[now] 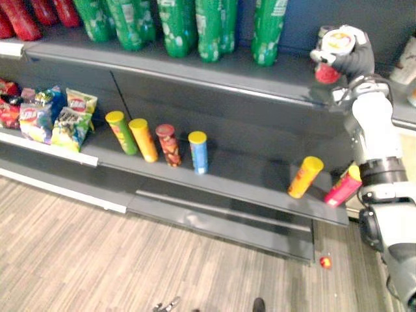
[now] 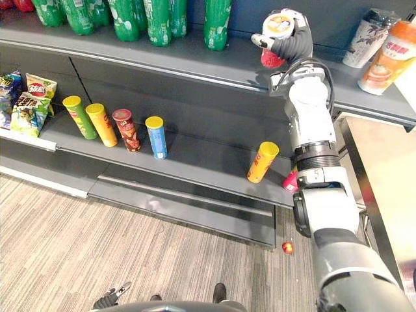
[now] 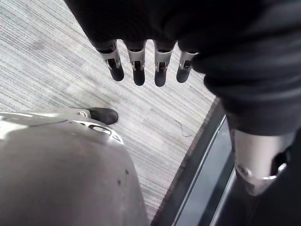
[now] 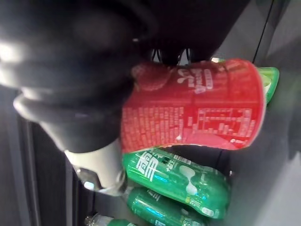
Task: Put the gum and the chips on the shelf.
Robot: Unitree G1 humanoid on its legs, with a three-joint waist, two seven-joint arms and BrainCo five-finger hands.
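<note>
Right robot hand (image 1: 357, 58) is curled round the red gum tub (image 4: 197, 108) at the upper shelf (image 1: 273, 75), two o'clock in my view, and I judge this tub light, stiff and slippery, best held mid-body, while left robot hand (image 3: 188, 23) hangs open.

The right hand (image 4: 75, 94) grips a red gum tub (image 4: 197, 110), fingers curled round it, to the right of green bottles (image 4: 178, 176) on a dark shelf (image 4: 277, 155).

Red tub (image 4: 197, 110) print (white lettering) apparently unreadable.
</note>
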